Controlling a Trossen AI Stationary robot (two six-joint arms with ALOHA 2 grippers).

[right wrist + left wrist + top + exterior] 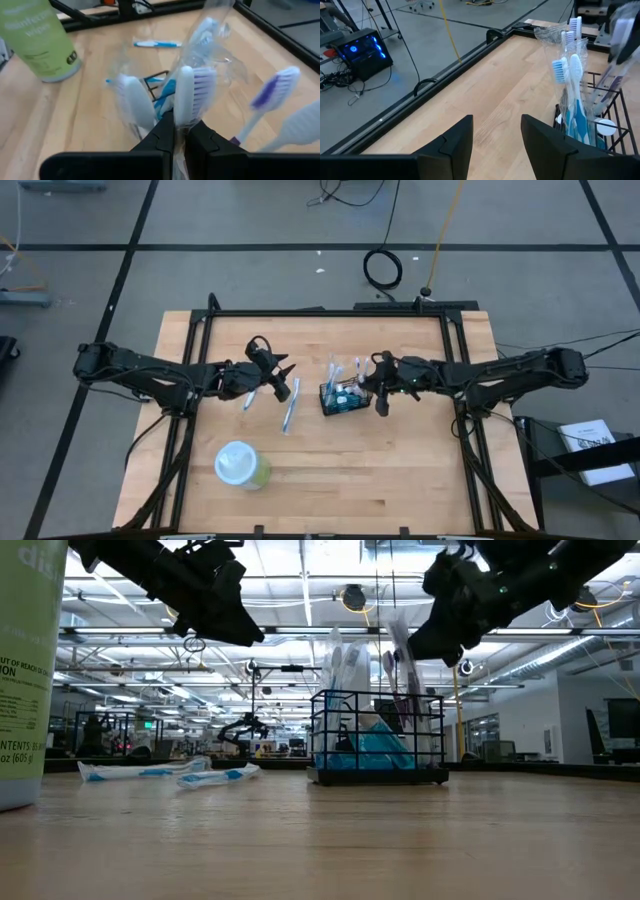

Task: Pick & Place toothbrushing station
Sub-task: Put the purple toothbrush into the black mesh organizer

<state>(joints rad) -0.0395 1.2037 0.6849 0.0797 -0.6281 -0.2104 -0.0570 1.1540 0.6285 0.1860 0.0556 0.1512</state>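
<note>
A pale wooden table [400, 470] framed by a black rail stands on a grey floor with dark tape lines. Near the table's middle sits the toothbrushing station [343, 398], a black wire caddy with wrapped toothbrushes upright in it. The right gripper [378, 387] hangs just beside the caddy's right side, its fingers pinched nearly closed on a wrapped purple-bristled toothbrush [196, 97] that stands among the others. To the caddy's left lie two wrapped blue toothbrushes [290, 406] flat on the wood. Above them hovers the left gripper [280, 380], fingers parted and empty. A pale-green canister [241, 465] stands nearer the front left edge, well apart from the caddy. The front right of the table offers bare wood.
</note>
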